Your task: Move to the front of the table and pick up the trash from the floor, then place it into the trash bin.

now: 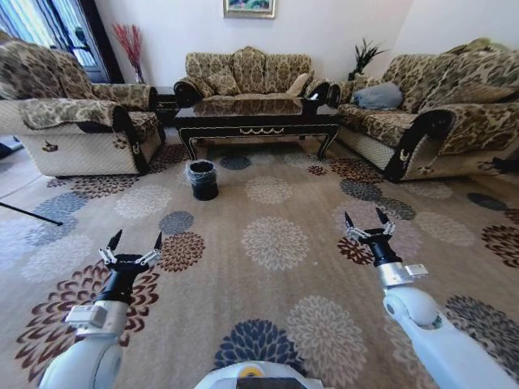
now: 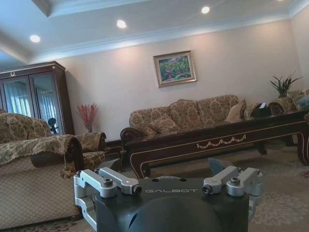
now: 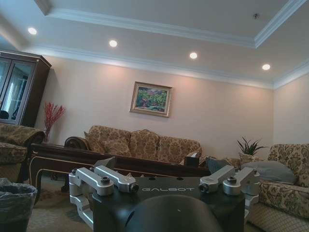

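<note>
Ahead, across the flowered carpet [image 1: 268,243]: dark desk [image 1: 258,120] before the middle sofa [image 1: 247,74], black trash bin [image 1: 203,179] on the floor just in front of its left end. Nearer, held above the carpet: left tool [image 1: 130,246] and right tool [image 1: 366,223], both spread open, gripping nothing.

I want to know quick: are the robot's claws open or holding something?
Left gripper: open, holding nothing.
Right gripper: open, holding nothing.
</note>
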Robot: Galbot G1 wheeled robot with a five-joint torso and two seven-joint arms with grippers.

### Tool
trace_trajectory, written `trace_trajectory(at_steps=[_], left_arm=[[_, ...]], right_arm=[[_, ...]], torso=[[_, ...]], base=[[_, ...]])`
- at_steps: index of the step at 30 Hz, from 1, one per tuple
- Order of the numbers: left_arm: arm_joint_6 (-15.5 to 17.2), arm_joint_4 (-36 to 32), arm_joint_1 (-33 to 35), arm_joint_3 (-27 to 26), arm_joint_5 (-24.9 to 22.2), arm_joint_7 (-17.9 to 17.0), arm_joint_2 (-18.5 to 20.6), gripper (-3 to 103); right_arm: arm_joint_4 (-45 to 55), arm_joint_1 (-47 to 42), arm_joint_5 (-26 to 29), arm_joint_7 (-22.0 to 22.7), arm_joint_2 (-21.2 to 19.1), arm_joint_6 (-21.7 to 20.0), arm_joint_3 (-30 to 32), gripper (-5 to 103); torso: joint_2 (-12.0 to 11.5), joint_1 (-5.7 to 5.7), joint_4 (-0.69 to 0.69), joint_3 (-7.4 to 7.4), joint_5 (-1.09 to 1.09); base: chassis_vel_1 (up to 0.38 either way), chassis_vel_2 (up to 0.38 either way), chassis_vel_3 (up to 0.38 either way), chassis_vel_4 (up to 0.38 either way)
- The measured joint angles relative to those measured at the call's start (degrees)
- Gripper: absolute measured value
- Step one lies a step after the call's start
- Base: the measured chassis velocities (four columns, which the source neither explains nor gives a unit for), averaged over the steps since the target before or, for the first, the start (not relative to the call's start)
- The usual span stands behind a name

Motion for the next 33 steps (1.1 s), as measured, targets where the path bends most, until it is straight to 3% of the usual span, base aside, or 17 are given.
trace_trajectory(at_steps=[11,14,18,20,27,30,33], left_arm=[[0.42,0.6,-0.7,0.21,-0.12,-0.56,0.05,100],[2.27,0.55,-0.81,0.25,-0.98,-1.89,0.07,100],[7.3,0.4,-1.54,-0.09,-3.4,-5.32,1.27,100],[7.92,0.52,-1.76,-0.24,-3.72,-5.72,1.62,100],[11.37,0.17,-3.01,-1.63,-9.41,-6.51,3.71,100],[11.32,0.3,-3.35,-2.15,-9.7,-6.62,3.97,100],[9.27,2.13,-4.25,-3.16,-10.41,-8.08,5.22,100]], right_arm=[[-0.29,-0.19,-0.88,-0.5,0.46,0.4,0.12,100],[-0.27,-0.34,-1.6,-0.51,0.54,0.44,0.28,100],[0.51,-0.57,-2.5,0.68,0.45,-0.12,0.75,100],[0.74,-0.57,-2.46,1.11,0.38,-0.4,0.84,100],[5.22,-0.64,-0.35,5.26,-1.02,-6.57,2.85,100],[7.52,-0.65,0.93,7.54,-1.53,-8.94,3.16,100],[10.22,-0.61,1.62,9.72,-2.8,-11.66,3.68,100]], torso=[[0.01,0.0,0.0,0.0,-0.02],[0.01,0.0,0.01,0.0,-0.04],[0.01,0.0,0.01,0.0,-0.03],[0.01,0.0,0.01,0.0,-0.03],[0.01,0.0,0.01,0.0,-0.03],[0.01,0.0,0.01,0.0,-0.04],[0.01,0.0,0.01,0.0,-0.03]], base=[[0.014,0.005,-0.006,-0.003],[0.0,0.0,0.0,0.0],[0.0,0.0,0.0,0.0],[0.0,0.0,0.0,0.0],[0.0,0.0,0.0,0.0],[0.0,0.0,0.0,0.0],[0.0,0.0,0.0,0.0]])
